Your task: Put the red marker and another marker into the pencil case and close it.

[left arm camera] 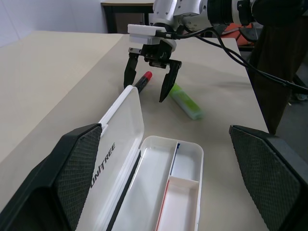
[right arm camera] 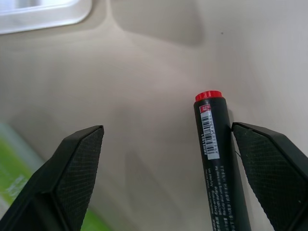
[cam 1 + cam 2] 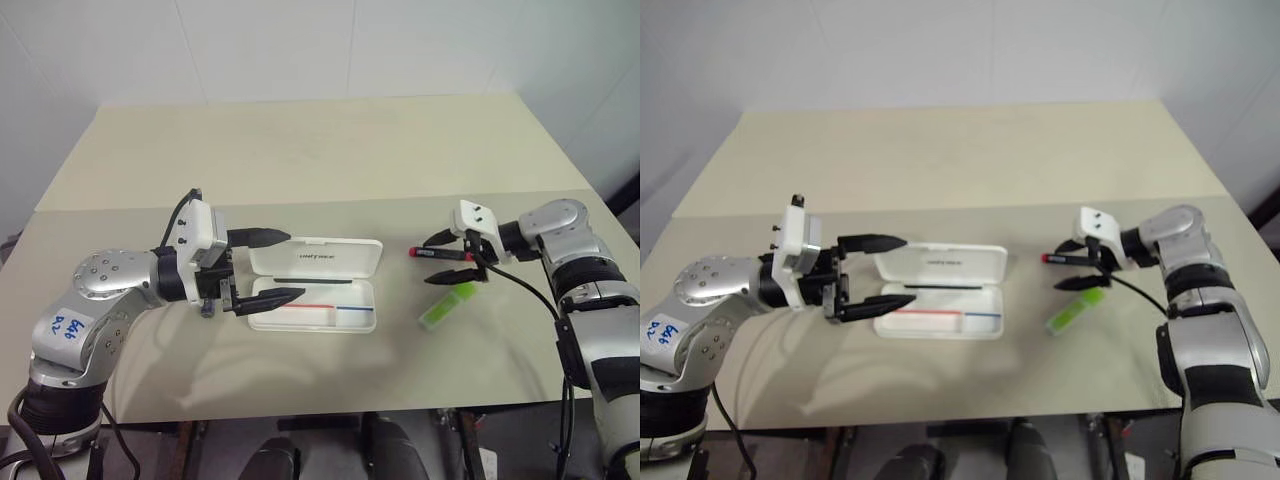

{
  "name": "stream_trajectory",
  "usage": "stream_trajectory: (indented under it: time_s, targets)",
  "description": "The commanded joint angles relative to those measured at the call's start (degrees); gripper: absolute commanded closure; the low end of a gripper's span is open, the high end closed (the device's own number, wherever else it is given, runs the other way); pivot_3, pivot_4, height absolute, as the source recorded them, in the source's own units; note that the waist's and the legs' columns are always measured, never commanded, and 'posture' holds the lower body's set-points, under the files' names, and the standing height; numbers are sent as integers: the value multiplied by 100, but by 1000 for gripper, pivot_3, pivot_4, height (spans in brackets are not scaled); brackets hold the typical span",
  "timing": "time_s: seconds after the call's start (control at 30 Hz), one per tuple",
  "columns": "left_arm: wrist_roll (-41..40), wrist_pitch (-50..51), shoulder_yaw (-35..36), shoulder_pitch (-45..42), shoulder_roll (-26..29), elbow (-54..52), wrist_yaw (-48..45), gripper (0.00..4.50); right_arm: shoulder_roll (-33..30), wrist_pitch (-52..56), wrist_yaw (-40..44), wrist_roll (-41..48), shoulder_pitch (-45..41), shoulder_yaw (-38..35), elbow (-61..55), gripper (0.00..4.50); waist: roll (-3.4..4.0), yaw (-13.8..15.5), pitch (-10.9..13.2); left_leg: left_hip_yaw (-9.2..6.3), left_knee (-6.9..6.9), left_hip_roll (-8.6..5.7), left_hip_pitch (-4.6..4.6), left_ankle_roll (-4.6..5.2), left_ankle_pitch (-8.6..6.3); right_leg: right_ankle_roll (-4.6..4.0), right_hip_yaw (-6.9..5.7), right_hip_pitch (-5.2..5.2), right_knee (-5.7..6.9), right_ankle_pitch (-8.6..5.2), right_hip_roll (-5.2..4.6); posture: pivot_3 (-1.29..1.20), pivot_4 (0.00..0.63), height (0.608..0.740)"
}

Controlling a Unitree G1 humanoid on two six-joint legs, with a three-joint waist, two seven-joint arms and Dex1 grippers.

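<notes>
Beige counter (image 3: 330, 150). White case (image 3: 315, 285) at centre, lid open and tipped back, dark logo on the lid, red-and-blue stripe inside. Left gripper (image 3: 265, 268) at its left end, fingers wide, empty. Right gripper (image 3: 448, 247) fingers wide, straddling the red marker (image 2: 214, 139), dark barrel, flat on counter. Lime highlighter (image 3: 446, 304) just beside it.

The right gripper (image 2: 168, 178) stands with its 2 black fingers (image 2: 72, 173) spread wide over the beige table (image 2: 144, 86). The red marker (image 2: 216, 159) lies between them, just beside 1 finger. The green highlighter (image 2: 14, 178) lies outside the other finger; a corner of the white pencil case (image 2: 43, 14) lies well apart.
</notes>
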Motion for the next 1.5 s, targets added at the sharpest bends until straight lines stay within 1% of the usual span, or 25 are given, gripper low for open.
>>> stream_trajectory:
  time_s: [0.03, 0.17, 0.2, 0.23, 0.33, 0.43, 0.53, 0.67, 0.8, 1.03, 1.17, 1.23, 1.3, 1.33, 1.43, 1.5]
  targets:
    - [-135, -18, 198, 41, 92, -258, 66, 10, -4, 36, -128, -138, -160, -56, 127, 0, 0, -1, 0, 0, 0, 0, 0, 0, 0, 0, 0, 0, 0, 0, 0, 0, 150, 740]
    - [-136, -28, 209, 39, 100, -264, 110, 10, -50, 157, -240, -343, -226, -31, 249, 0, 0, -10, 0, 0, -1, 0, -1, 0, 0, 0, 0, 0, -1, 0, 0, 0, 150, 740]
    - [-135, -31, 208, 41, 101, -266, 113, 0, -75, 195, -262, -399, -240, -23, 275, 400, 0, -16, 0, 0, -1, 0, -1, 0, 0, 0, 0, 0, -1, 0, 0, 0, 150, 740]
    - [-135, -30, 208, 43, 101, -269, 116, 0, -96, 241, -260, -444, -250, -19, 295, 616, 0, -25, 0, 0, -1, 0, -1, 0, 0, 0, 0, 0, -1, 0, 0, 0, 150, 740]
    - [-133, -37, 221, 52, 102, -265, 114, 0, -144, 262, -288, -562, -259, -21, 326, 1651, 0, -40, 0, 0, 0, 0, 0, 0, 0, 0, 0, 0, 0, 0, 0, 0, 150, 740]
    - [-130, -42, 230, 61, 96, -266, 117, 0, -174, 271, -299, -626, -258, -46, 332, 2853, 0, -55, 0, 0, 0, 0, 0, 0, 0, 0, 0, 0, 0, 0, 0, 0, 150, 740]
    - [-118, -62, 217, 62, 78, -248, 114, 0, -166, 272, -300, -632, -262, -80, 326, 3914, 0, -85, 0, 0, 0, -1, 0, 0, 0, 0, 0, 1, 0, 0, 0, 0, 150, 740]
    - [-87, -113, 172, 49, 45, -202, 95, 0, -133, 175, -376, -644, -265, -101, 293, 3929, 0, -94, 0, 0, 2, -1, 0, 0, 0, 0, 1, 1, 2, 0, 0, 0, 150, 740]
    - [-65, -135, 145, 3, 41, -151, 80, 0, -103, 197, -246, -577, -321, -163, 248, 3929, 0, -95, 0, 0, 4, -1, 0, 0, 0, 0, 1, 1, 4, 0, 0, 0, 150, 740]
    - [-33, -172, 197, 59, 138, -61, -40, 0, -57, 268, 414, -235, -501, -383, -27, 3929, 0, -103, 0, 1, 3, 0, 0, 0, 0, 0, 2, 0, 3, 0, 0, 0, 150, 740]
    - [-26, -210, 253, 107, 212, 17, -124, 0, -52, 361, 720, 161, -518, -506, -483, 3929, 1, -108, 0, 1, 2, 0, 0, -2, -1, 0, 2, -1, 3, 0, 1, 0, 150, 740]
    - [-21, -229, 290, 152, 275, 45, -167, 0, -151, 715, 739, 681, -287, -293, -1151, 3929, 2, -104, 1, 1, 2, 1, 0, -2, -1, 0, 2, -2, 4, 0, 1, 0, 150, 740]
    - [-27, -240, 337, 204, 340, 67, -202, 0, -352, 1284, 740, 1321, 91, 2, -2108, 3929, 2, -98, 1, -1, 1, 2, -1, -3, -1, 0, 3, -3, 5, 0, 1, 0, 150, 740]
    - [-14, -256, 373, 255, 399, 86, -243, 0, -528, 1720, 740, 1724, 389, 119, -2853, 3929, 2, -84, 1, -8, 0, 3, -2, -3, -2, -1, 1, -5, 5, 0, 1, 0, 150, 740]
    - [23, -308, 429, 357, 523, 130, -325, 0, -938, 2786, 740, 2480, 991, 229, -4390, 3929, 3, -21, 2, -19, -2, 3, -11, -4, -3, -4, -6, -11, 3, -2, 0, 0, 150, 740]
    - [27, -339, 467, 405, 593, 167, -368, 0, -1184, 3461, 739, 2873, 1366, 161, -5264, 3929, 4, 38, 2, -23, -3, 2, -14, -1, -5, -3, -2, -19, 3, -2, -2, 0, 150, 740]
